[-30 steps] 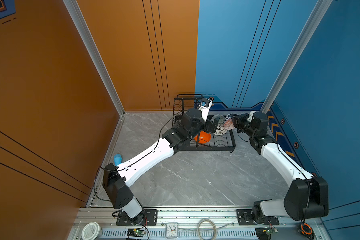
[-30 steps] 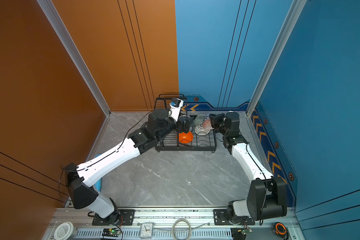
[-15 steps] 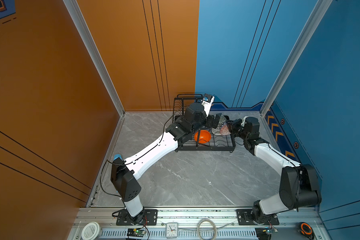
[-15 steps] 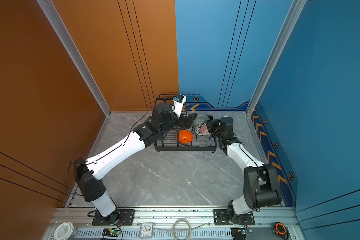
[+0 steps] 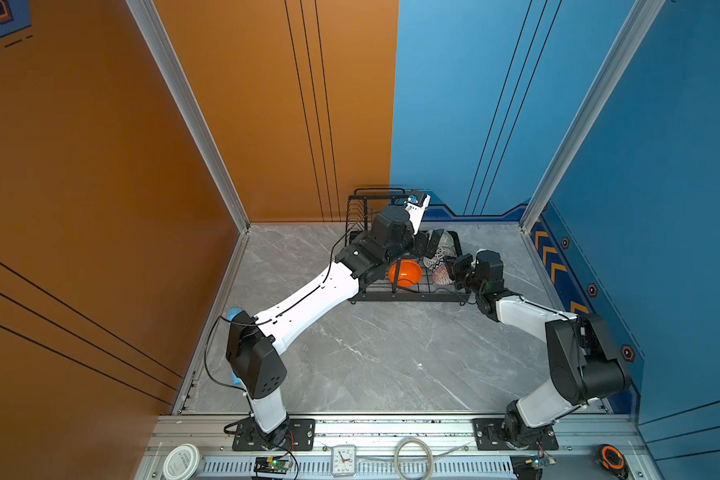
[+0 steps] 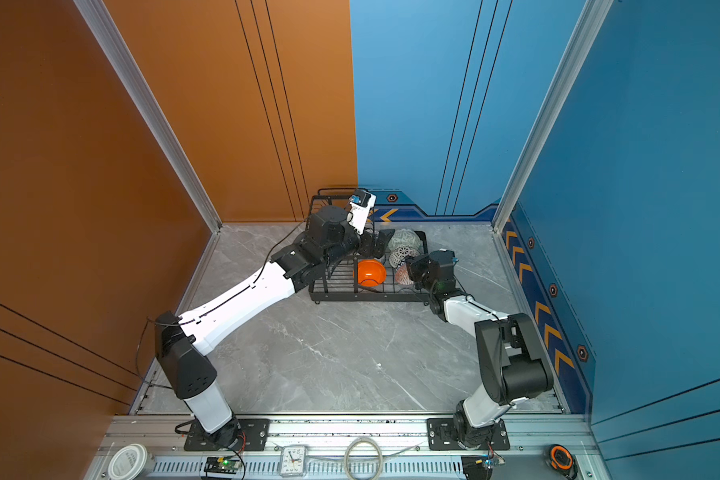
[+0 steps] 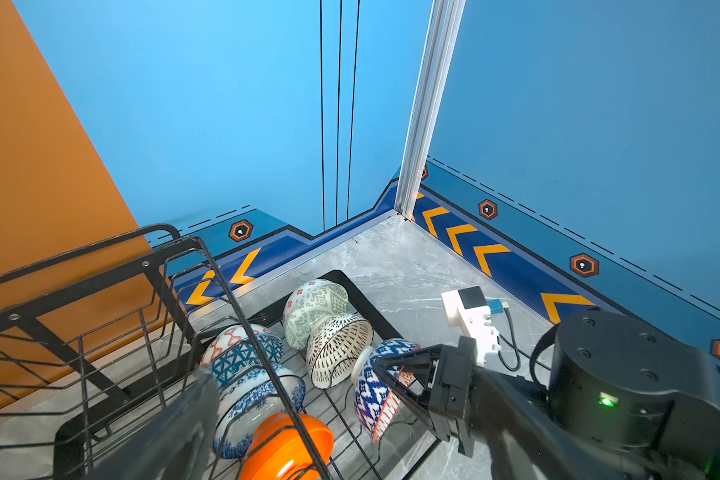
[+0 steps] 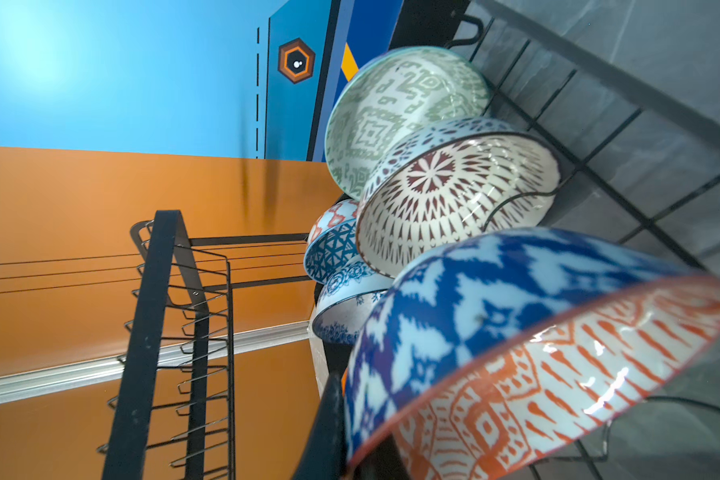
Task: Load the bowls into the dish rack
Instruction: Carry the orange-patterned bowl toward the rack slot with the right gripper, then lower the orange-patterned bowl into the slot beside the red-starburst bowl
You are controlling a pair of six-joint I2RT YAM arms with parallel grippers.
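Note:
The black wire dish rack (image 5: 408,296) stands at the back of the floor. On its lower tier several bowls lean on edge: plain orange (image 7: 287,449), blue floral (image 7: 258,399), blue-triangle with orange-white (image 7: 242,349), pale green (image 7: 312,307) and black-white lattice (image 7: 337,353). My right gripper (image 8: 350,453) is shut on the rim of a blue-and-white bowl with an orange-white inside (image 8: 516,332), held on edge low at the rack's right front (image 5: 442,274). My left gripper (image 5: 427,247) hangs open above the rack's middle, holding nothing.
The rack's raised slotted shelf and handle (image 7: 100,270) rise on its left side, close under my left arm. A small light-blue cylinder (image 5: 234,312) lies by the left wall behind the left arm. Walls close in the back corner just behind the rack.
My right gripper has carried the blue-and-white bowl down and forward into the rack's right front. My left arm has stretched further over the rack, its gripper still open.

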